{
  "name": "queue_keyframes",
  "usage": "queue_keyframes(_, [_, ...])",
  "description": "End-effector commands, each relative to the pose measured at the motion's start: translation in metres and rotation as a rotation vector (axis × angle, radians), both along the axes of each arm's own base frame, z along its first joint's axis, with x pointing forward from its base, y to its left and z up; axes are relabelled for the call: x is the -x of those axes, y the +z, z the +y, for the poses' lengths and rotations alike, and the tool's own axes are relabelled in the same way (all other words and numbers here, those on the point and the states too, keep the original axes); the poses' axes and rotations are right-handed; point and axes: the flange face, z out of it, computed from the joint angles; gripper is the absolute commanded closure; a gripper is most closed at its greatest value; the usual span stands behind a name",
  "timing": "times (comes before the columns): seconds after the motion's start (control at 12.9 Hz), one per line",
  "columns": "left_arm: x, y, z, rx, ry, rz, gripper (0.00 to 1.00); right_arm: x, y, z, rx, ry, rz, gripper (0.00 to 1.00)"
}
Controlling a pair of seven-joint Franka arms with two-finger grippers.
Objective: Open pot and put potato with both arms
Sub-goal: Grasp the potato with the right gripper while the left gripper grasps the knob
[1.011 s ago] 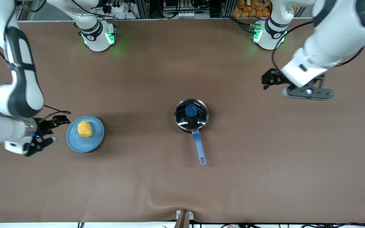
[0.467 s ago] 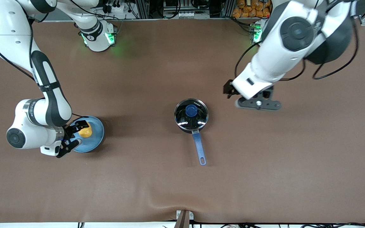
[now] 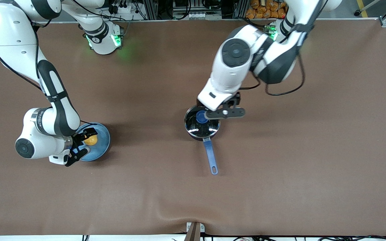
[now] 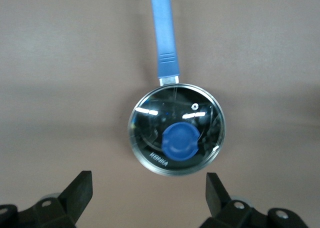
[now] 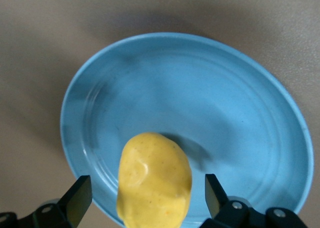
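Note:
The black pot [image 3: 202, 129] stands mid-table with its glass lid [image 4: 150, 123] on and its blue handle [image 3: 210, 156] toward the front camera. My left gripper [image 3: 208, 105] hangs open over the pot's rim farthest from that camera. In the left wrist view the left gripper [image 4: 148, 193] has only bare table between its fingers, just short of the blue knob [image 4: 180, 142]. The yellow potato [image 3: 91, 140] lies on the light-blue plate [image 3: 101, 147] near the right arm's end. My right gripper [image 5: 148, 200] is open, one finger on each side of the potato [image 5: 155, 180].
The plate [image 5: 225, 113] sits flat on the brown table cover. The arms' bases [image 3: 102, 38] stand along the table's edge farthest from the camera. A small bracket [image 3: 194, 230] and a fold in the cover lie at the nearest edge.
My left arm has swung in from its end of the table to over the pot. My right gripper has moved onto the plate and now straddles the potato. Both stayed open.

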Motion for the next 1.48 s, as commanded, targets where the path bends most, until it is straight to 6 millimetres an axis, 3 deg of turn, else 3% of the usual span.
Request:
queue_keyframes(0.0, [0.000,-0.037,-0.016,-0.021,0.033,-0.029,0.00,0.001,-0.010,-0.006,-0.023,-0.003,-0.006,0.00])
queue_keyframes(0.08, [0.004,-0.055,-0.025,-0.045,0.035,-0.038,0.00,0.001,-0.010,-0.008,-0.024,-0.003,-0.006,0.00])
queue_keyframes(0.16, [0.005,-0.070,-0.026,-0.059,0.051,-0.049,0.00,0.000,-0.009,-0.007,-0.028,0.008,-0.009,0.11])
queue_keyframes(0.39, [0.017,-0.102,-0.032,-0.028,0.040,-0.089,0.00,-0.002,-0.006,-0.006,-0.030,0.020,-0.016,0.69])
queue_keyframes(0.54, [0.030,-0.120,-0.034,-0.050,0.022,-0.071,0.00,-0.006,-0.001,-0.004,-0.029,0.023,-0.027,0.86])
queue_keyframes(0.86, [0.033,-0.126,-0.030,-0.058,0.022,-0.061,0.00,-0.024,0.027,0.009,-0.024,0.026,-0.080,0.88])
queue_keyframes(1.17, [0.033,-0.127,-0.032,-0.055,0.021,-0.061,0.00,-0.044,0.057,0.046,-0.008,0.010,-0.143,0.91])
queue_keyframes(1.4, [0.033,-0.128,-0.034,-0.053,0.020,-0.061,0.00,-0.048,0.067,0.073,0.007,-0.020,-0.157,0.94])
